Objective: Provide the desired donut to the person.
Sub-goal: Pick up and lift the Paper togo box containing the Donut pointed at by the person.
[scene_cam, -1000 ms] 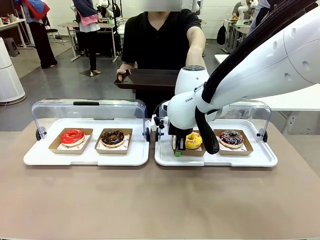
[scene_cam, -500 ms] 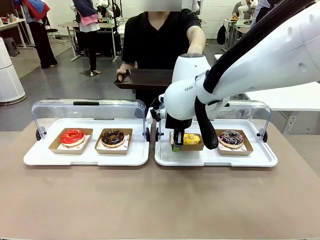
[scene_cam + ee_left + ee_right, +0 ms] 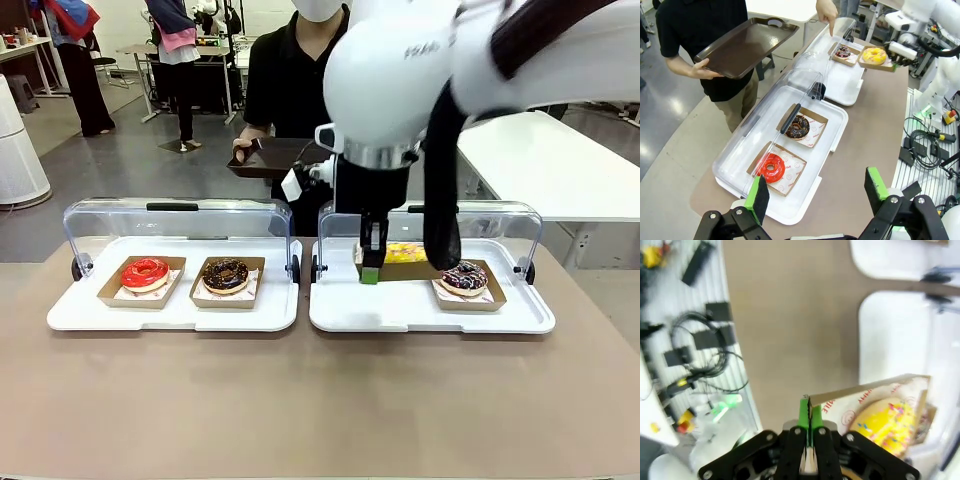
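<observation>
A yellow sprinkled donut (image 3: 405, 253) in its cardboard tray hangs tilted above the right white tray (image 3: 400, 310). My right gripper (image 3: 370, 272) is shut on the near edge of that cardboard tray (image 3: 860, 390), and the donut (image 3: 887, 425) lies just beyond the fingers. The person (image 3: 285, 80) stands at the far side, holding a brown serving tray (image 3: 275, 157) in one hand. Their other hand (image 3: 827, 10) points down at the right tray's cover. My left gripper (image 3: 816, 192) hovers open, high up, off to the side of the left tray, with nothing between its fingers.
The left white tray (image 3: 170, 310) holds a red donut (image 3: 145, 271) and a chocolate donut (image 3: 226, 273). A chocolate sprinkled donut (image 3: 463, 275) stays on the right tray. Both clear covers (image 3: 175, 215) stand raised at the back. Bare table lies in front.
My right arm has lifted the yellow donut in its cardboard tray off the right white tray, up and toward the front. The other donuts have not moved.
</observation>
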Tool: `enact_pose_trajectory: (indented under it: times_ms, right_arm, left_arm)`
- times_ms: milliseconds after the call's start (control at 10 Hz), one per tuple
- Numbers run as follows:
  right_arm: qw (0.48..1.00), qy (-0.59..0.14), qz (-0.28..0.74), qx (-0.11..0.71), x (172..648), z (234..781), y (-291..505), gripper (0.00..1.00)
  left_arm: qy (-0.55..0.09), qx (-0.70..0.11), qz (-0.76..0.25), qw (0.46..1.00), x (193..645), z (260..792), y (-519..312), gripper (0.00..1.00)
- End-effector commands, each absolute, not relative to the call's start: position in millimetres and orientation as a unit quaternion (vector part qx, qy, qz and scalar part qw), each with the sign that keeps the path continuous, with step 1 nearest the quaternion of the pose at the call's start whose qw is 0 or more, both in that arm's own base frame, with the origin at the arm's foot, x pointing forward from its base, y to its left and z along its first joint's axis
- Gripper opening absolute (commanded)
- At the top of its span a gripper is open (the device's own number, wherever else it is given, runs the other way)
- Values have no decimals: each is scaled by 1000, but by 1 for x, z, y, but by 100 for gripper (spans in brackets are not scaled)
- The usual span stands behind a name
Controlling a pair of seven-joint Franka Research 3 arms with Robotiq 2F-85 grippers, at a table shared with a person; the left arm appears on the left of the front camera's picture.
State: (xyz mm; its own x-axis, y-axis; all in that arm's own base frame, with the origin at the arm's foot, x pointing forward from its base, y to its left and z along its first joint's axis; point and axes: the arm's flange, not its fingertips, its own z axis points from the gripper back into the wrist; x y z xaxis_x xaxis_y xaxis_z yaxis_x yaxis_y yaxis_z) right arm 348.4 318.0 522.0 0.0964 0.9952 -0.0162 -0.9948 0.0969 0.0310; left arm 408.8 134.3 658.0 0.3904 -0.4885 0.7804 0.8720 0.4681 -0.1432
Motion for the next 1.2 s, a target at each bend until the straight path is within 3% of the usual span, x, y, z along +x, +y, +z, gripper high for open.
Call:
enact_pose_trajectory:
  times_ms: [0,500,800,900,1100]
  right_arm:
    - [746,11,666,-10,335,548,324,0]
    - [759,-28,650,-10,373,628,347,0]
    - [749,-20,662,29,412,612,337,0]
    - [755,-34,655,4,389,621,340,0]
    - [755,-34,655,4,389,621,340,0]
  left_arm:
    - [-344,-283,-434,783,408,660,134,100]
    - [-344,-283,-434,783,408,660,134,100]
    - [-344,-283,-434,783,408,660,134,100]
    - [-344,-283,-434,783,408,660,134,100]
    - [-344,-283,-434,783,408,660,134,100]
